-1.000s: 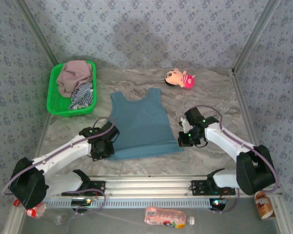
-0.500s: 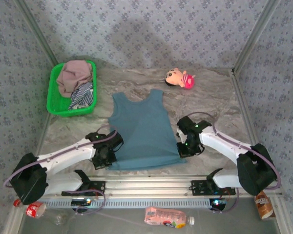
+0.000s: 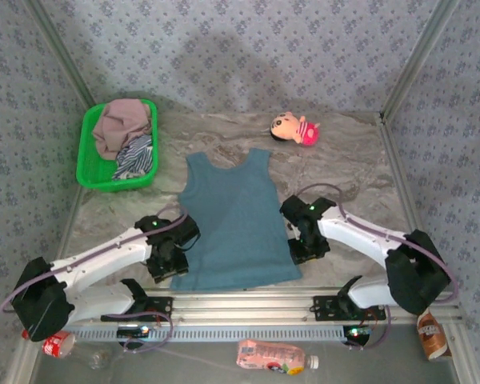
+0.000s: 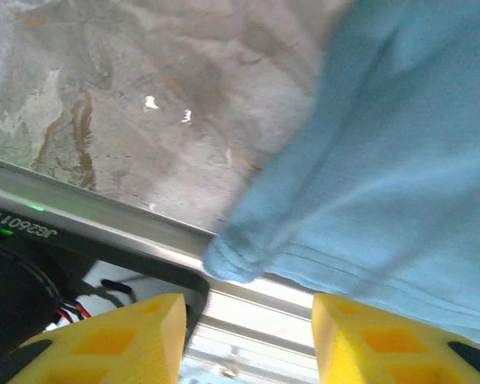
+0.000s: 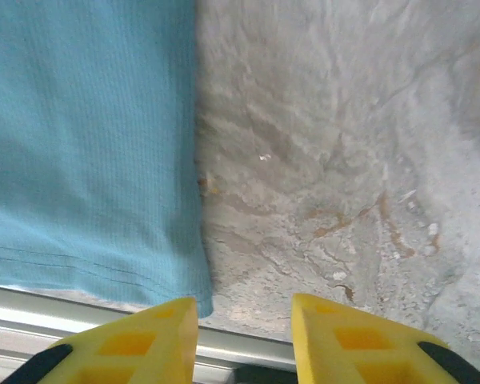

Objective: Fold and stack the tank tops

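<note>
Item: plain dusty teal-blue sleeveless cloth tank top (image 3: 236,220), spread flat and face-up at the middle of the grey marbled surface (image 3: 348,160), straps toward the far wall, bottom hem along the near edge by the metal rail. Left claw (image 3: 168,258) stands at the hem's lower left corner; in the left wrist view its yellow fingers (image 4: 112,340) are spread apart with nothing between them, and the rumpled hem corner lies just beyond the gap, at the surface's edge. Right claw (image 3: 306,240) stands at the lower right corner, beside the top's side edge; in the right wrist view its yellow fingers (image 5: 144,340) are likewise spread and hold nothing, the hem corner lying just next to the tip of the finger on the cloth side, the other finger over bare surface. Further items: mauve-pink cloth tank top (image 3: 122,124) and navy-and-white thin-striped tank top (image 3: 134,158), both crumpled in a green plastic basket (image 3: 86,172) at the far left, well apart from both claws. Small pink plush doll (image 3: 294,128) lies beyond the teal top, to the right.
</note>
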`<state>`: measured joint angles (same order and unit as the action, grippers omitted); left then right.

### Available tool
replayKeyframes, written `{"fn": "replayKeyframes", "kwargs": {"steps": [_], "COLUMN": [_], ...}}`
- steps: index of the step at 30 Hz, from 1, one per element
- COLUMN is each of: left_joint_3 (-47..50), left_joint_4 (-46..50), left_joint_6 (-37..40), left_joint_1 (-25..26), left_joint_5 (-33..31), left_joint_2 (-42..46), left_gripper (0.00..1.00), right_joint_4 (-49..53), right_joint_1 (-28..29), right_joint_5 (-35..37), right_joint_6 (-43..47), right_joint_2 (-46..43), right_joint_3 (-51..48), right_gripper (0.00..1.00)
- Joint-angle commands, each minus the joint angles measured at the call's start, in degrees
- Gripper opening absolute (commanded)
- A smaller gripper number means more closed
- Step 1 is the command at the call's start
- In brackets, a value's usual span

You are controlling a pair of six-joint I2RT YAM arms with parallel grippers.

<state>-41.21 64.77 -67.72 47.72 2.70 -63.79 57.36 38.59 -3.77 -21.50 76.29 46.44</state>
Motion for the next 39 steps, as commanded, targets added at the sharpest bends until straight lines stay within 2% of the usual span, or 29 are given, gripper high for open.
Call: {"fn": "replayKeyframes", "kwargs": {"steps": [1, 5, 9, 13, 15, 19, 23, 26, 29, 32, 36, 39], "left_joint_3": [-5.4, -13.3, -20.8, -23.8, -22.3, -18.1, -14.4, -11.5, -10.5, -9.3, -14.0, -20.9], "left_joint_4": [-1.1, -7.4, -14.6, -16.5, -17.8, -21.4, -22.6, -25.3, -27.5, -31.8, -32.2, -27.0], "left_joint_6": [7.6, 20.5, 29.5, 34.3, 35.1, 33.1, 29.2, 23.1, 16.0, 8.7, 4.8, 7.5], "left_joint_1": [-4.5, -11.7, -17.1, -18.4, -18.4, -17.8, -14.8, -10.7, -5.6, -1.0, 3.3, 3.4], "left_joint_5": [1.2, 0.5, 1.9, 2.7, 3.8, 6.4, 7.8, 9.1, 9.0, 9.4, 9.3, 8.0], "left_joint_2": [-2.2, -14.0, -24.9, -34.1, -36.3, -36.4, -35.5, -33.9, -33.2, -33.3, -35.3, -35.3], "left_gripper": [0.49, 0.53, 0.54, 0.54, 0.54, 0.55, 0.56, 0.56, 0.56, 0.56, 0.56, 0.57], "right_joint_4": [-4.7, -19.2, -30.6, -33.0, -33.5, -33.4, -29.1, -26.7, -23.4, -19.6, -20.1, -20.7], "right_joint_1": [-1.3, -0.9, -1.2, -1.2, -1.3, -3.4, -6.1, -9.5, -11.5, -13.1, -16.6, -18.1], "right_joint_5": [-0.6, -5.9, -7.0, -4.8, -4.8, -3.6, -2.1, -2.9, -0.8, 1.1, -1.6, -0.2], "right_joint_6": [1.3, 5.3, 3.4, 4.0, 4.6, 6.4, 8.4, 7.7, 7.8, 12.8, 18.1, 21.8], "right_joint_2": [-2.8, 0.2, 3.4, 9.4, 11.6, 16.2, 19.9, 22.0, 24.4, 29.2, 34.7, 36.3], "right_joint_3": [4.9, 3.5, 0.5, 1.1, 0.4, 0.4, 3.6, 6.2, 11.0, 16.9, 23.4, 28.3], "right_gripper": [0.41, 0.46, 0.51, 0.52, 0.53, 0.53, 0.53, 0.52, 0.53, 0.53, 0.54, 0.54]}}
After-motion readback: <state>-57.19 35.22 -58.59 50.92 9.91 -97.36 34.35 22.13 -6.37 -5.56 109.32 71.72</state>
